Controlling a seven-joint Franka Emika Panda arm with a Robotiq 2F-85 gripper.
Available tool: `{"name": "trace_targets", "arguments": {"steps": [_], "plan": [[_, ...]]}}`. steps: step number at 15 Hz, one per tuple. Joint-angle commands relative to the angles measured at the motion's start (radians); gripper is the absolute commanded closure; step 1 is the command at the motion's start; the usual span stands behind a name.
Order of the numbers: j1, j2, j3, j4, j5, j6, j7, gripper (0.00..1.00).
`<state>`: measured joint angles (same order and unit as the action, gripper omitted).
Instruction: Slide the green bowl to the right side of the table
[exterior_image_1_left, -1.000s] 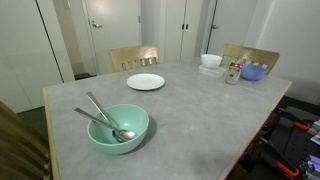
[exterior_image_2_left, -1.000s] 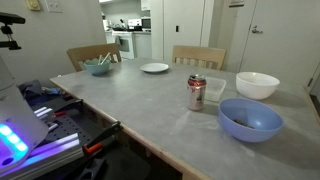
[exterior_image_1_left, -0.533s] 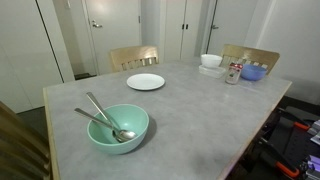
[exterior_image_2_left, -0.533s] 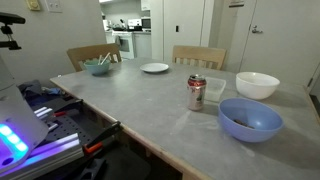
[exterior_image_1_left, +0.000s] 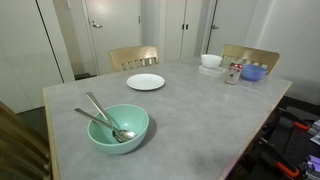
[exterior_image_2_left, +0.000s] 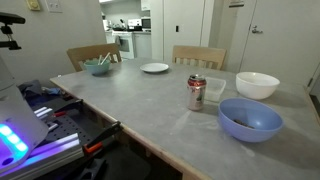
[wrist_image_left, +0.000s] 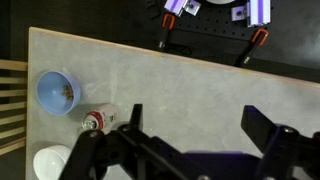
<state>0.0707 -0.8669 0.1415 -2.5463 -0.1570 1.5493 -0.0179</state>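
Note:
The mint-green bowl (exterior_image_1_left: 118, 127) sits near a front corner of the grey table (exterior_image_1_left: 190, 105), with metal utensils lying in it. It also shows far off in an exterior view (exterior_image_2_left: 98, 66). My gripper (wrist_image_left: 196, 115) appears only in the wrist view. It hangs high above the table with its two dark fingers spread wide and nothing between them. The green bowl is outside the wrist view.
A white plate (exterior_image_1_left: 145, 82) lies mid-table. A white bowl (exterior_image_2_left: 257, 85), a blue bowl (exterior_image_2_left: 249, 118) and a red soda can (exterior_image_2_left: 197, 92) stand at the other end. Wooden chairs (exterior_image_1_left: 134, 57) line the far side. Clamps (wrist_image_left: 167, 32) grip the table edge.

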Motion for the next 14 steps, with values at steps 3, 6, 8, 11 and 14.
{"name": "trace_targets", "arguments": {"steps": [3,6,8,11,14], "plan": [[0.022,0.168,-0.009,0.075,-0.012,0.074,-0.007,0.00],[0.041,0.313,0.008,0.113,0.016,0.125,0.004,0.00],[0.063,0.389,0.018,0.132,0.029,0.131,0.002,0.00],[0.097,0.472,0.027,0.148,0.051,0.138,-0.004,0.00],[0.107,0.453,0.024,0.123,0.040,0.149,-0.002,0.00]]}}
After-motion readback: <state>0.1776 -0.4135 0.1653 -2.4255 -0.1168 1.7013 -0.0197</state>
